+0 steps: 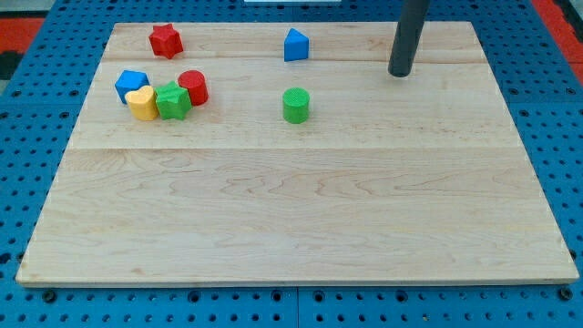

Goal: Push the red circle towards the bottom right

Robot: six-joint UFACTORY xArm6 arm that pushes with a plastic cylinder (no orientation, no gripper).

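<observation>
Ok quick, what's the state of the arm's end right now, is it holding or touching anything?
My tip: a bare rod, holding nothing, touching no block, at the board's upper right, far to the view's right of the red circle.

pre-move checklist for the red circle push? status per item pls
1. My tip in view: ok, at the view's top right, far from all blocks.
2. Red circle located: ok, in the cluster at the view's upper left.
3. Circle free of neighbours: not ok, green star sits right against its left side; yellow heart and blue block are beyond that.
4. Tip behind circle for a bottom-right push: not ok, it needs to be at the circle's upper left.
5. Path to bottom right: ok, green cylinder lies right of the circle, above the diagonal.
6. Approach route: cannot tell whether the tip fits between the red star and the circle.
</observation>
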